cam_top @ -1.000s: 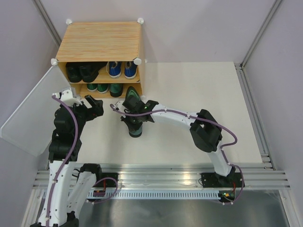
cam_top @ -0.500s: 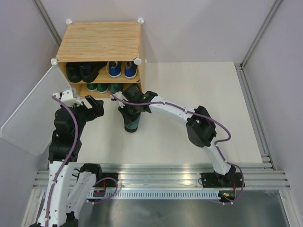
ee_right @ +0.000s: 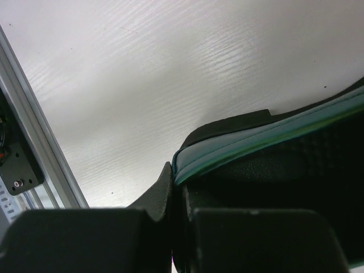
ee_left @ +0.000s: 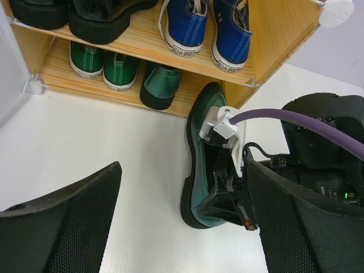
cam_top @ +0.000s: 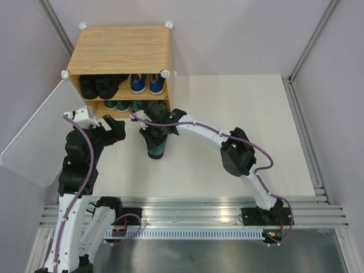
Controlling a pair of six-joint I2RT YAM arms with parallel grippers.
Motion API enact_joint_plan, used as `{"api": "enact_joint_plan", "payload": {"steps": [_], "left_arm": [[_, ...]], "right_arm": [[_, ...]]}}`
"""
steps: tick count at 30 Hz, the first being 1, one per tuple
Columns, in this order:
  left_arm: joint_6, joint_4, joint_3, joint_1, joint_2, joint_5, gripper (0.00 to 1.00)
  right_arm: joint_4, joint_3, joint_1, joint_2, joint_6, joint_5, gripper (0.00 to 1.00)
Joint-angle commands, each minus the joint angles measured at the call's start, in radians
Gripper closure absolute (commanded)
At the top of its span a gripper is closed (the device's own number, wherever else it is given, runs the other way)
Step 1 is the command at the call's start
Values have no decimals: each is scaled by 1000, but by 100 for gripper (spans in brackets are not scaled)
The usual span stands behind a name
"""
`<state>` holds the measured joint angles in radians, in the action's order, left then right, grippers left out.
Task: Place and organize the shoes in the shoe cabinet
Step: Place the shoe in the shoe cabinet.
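Nearly done here! The cabinet [cam_top: 119,48] stands at the tabletop's [cam_top: 239,125] far left corner. Boots [cam_top: 98,86] and blue sneakers [cam_top: 147,83] fill the upper shelf, while green sneakers [ee_left: 102,60] and one loafer [ee_left: 161,85] sit below. Only the last loafer [ee_left: 202,122] is left. It's glossy dark green with a black sole, lying on the tabletop just before the lower shelf, toe pointing in. The right gripper [cam_top: 160,132] is clenched on its heel rim. The left gripper [cam_top: 112,129] hangs spread wide, holding nothing.
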<state>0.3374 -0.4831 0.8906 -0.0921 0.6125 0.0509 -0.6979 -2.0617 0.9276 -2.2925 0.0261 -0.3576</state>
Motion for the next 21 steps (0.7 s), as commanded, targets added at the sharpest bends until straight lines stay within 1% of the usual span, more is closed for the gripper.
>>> {"api": "enact_joint_plan", "payload": {"steps": [1,3,8,10,13,21], "left_arm": [[-34,5,41,-6,-3,1,7],[-34,6,42,-6,-2,1,7],[-34,3,44,-6,0,-2,7],[-34,3,42,-8,1,-2,7],[-34,5,42,-9,1,-2,7],[-34,3,42,-9,3,-6,7]], "right_arm": [[98,-81,5,-1,-69,-4,99],[100,-92,22,2,-58,-26,99],[103,-104,47,10,-68,25,99],[104,-115,39,7,-65,81,99],[106,-133,8,-12,-38,78,99],[113,-121,-42,1,-26,115,99]]}}
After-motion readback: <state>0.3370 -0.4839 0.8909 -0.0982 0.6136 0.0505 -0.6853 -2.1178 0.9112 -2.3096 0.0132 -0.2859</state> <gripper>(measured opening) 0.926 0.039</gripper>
